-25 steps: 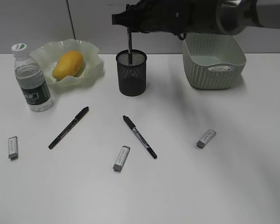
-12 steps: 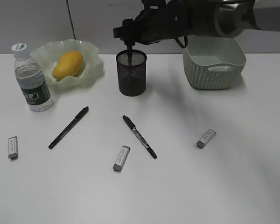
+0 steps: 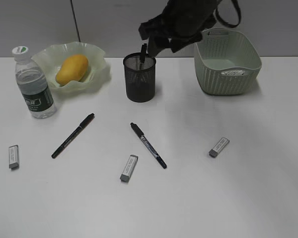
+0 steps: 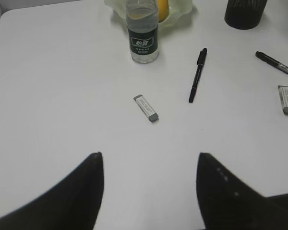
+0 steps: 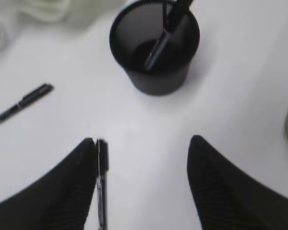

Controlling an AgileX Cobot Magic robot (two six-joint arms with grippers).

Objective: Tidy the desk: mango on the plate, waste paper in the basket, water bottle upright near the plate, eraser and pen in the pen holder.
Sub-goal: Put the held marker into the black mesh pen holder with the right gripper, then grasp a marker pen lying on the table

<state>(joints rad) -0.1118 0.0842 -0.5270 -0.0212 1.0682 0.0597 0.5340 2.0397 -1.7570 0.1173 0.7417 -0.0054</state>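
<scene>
While pen (image 5: 165,36) leans inside pen holder (image 3: 139,79), desk (image 3: 228,198) roomy.

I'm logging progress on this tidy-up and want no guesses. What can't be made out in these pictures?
- Waste paper: exterior view, only a pale scrap shows over the basket wall.
- Pen holder bottom: exterior view, dark mesh hides any eraser.
- Mango: left wrist view, cut by the top edge, behind the water bottle.
- Eraser print: too small everywhere.

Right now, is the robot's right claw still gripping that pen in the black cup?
Apart. The right wrist view shows the right end effector open and empty, white desk between it and the pen leaning inside the holder.
</scene>
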